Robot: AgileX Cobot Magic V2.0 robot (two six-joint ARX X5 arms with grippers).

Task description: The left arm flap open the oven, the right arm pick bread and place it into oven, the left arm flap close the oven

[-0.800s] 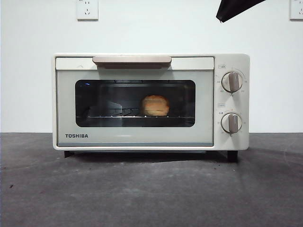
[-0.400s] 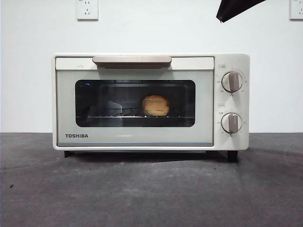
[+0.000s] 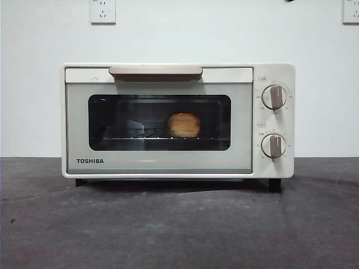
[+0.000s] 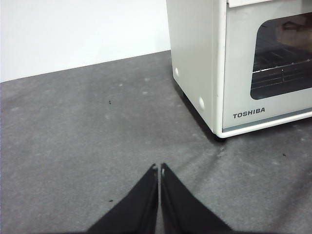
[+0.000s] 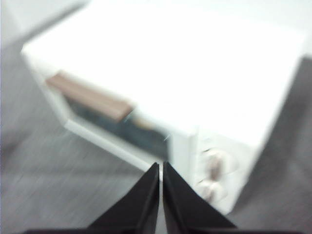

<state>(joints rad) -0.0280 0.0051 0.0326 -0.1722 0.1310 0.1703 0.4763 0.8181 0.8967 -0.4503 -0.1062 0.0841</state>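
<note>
White wall behind, two sockets high up: one (image 3: 102,11) at left, one (image 3: 350,11) cut by the right edge. Dark grey felt-like surface (image 3: 179,224), scuffed, a few specks. Oven (image 3: 178,120) stands square to the front camera, door shut flush, beige bar handle (image 3: 155,71) across the top, two knobs (image 3: 274,96) stacked at the right. Bread (image 3: 183,125) sits on the wire rack (image 3: 140,136), seen through the dark glass, slightly right of the window's centre. Change: the black arm tip that hung in the upper right corner half a second ago has gone from the front view; oven and bread unmoved. Reads as the arms pulling clear, with loaf in and door closed: task looks finished or all but. Left gripper (image 4: 159,168) low over bare surface, off the oven's left front corner, well apart from it, fingers pressed together, holding nothing. Right gripper (image 5: 161,165) above and in front of the oven, picture blurred as if moving; fingers pressed together, empty.
</note>
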